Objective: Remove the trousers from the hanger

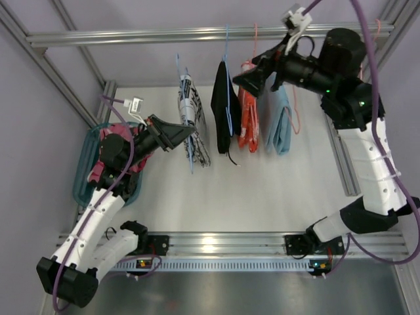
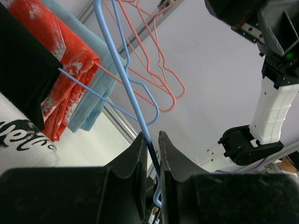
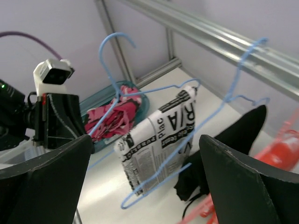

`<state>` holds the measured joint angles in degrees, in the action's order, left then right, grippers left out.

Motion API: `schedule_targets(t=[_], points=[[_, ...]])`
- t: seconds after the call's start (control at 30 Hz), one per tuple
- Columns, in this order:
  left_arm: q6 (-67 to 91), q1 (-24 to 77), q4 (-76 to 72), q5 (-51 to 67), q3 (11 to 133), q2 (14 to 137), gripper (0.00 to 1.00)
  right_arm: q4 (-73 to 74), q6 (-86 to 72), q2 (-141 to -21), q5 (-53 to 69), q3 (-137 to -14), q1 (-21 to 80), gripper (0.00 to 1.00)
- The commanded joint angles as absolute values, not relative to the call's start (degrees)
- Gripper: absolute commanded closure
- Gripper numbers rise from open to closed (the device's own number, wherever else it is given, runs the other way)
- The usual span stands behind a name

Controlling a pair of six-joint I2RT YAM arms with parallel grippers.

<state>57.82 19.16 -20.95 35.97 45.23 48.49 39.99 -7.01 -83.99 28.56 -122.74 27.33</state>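
Observation:
The white trousers with dense black print [image 1: 191, 111] hang folded on a blue hanger [image 1: 189, 154]. My left gripper [image 1: 189, 131] is shut on that hanger's wire [image 2: 150, 140]. In the right wrist view the printed trousers [image 3: 159, 140] sit on the hanger [image 3: 117, 60], whose hook stands clear of the rail. The pink trousers [image 1: 111, 147] lie crumpled in a teal basket [image 1: 84, 167] at the left, also seen in the right wrist view [image 3: 117, 112]. My right gripper [image 1: 244, 79] is open and empty, high up near the hanging clothes, with the printed trousers between its fingers [image 3: 46, 177] in its own view.
A black garment [image 1: 223, 108] on a blue hanger, an orange garment [image 1: 247, 121] and a light blue garment [image 1: 279, 121] hang from the top rail [image 1: 197, 33]. Empty pink hangers [image 2: 159, 70] hang there too. Frame posts stand at both sides.

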Motion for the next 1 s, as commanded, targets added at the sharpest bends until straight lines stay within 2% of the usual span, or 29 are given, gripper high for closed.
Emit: schedule_targets(t=[0.0,0.3,0.43,0.67,0.73,0.77,0.8,0.9,0.97], points=[[53.96,17.58,-29.79,34.02,51.59,46.93,1.0,34.73,-5.35,-85.69,22.07,-121.4,36.02,0.01],[55.02,17.31,-29.79,34.28,53.53,47.37,1.0,29.36,-14.06,-90.61,16.0,-118.47,49.91,0.04],[55.19,17.31,-29.79,34.72,52.91,47.02,1.0,29.09,-16.26,-93.69,15.65,-120.84,51.24,0.12],[55.11,17.32,-29.79,34.89,52.21,45.7,1.0,26.99,-21.0,-98.52,20.3,-121.91,51.24,0.12],[54.85,17.4,-29.79,35.33,52.21,45.44,1.0,25.76,-22.14,-99.23,21.35,-121.55,51.24,0.17],[54.58,17.4,-29.79,35.51,52.29,45.09,1.0,24.97,-23.37,-99.92,21.62,-121.9,51.24,0.23],[54.49,17.4,-29.79,35.51,52.29,44.91,1.0,24.96,-23.73,-100.37,21.88,-122.08,51.24,0.23],[54.05,17.4,-29.71,36.03,52.65,44.47,1.0,24.26,-24.78,-101.77,22.5,-123.31,51.33,0.44],[53.53,17.49,-29.79,36.47,52.65,43.86,1.0,23.64,-25.22,-102.3,23.38,-123.4,51.24,0.51]])
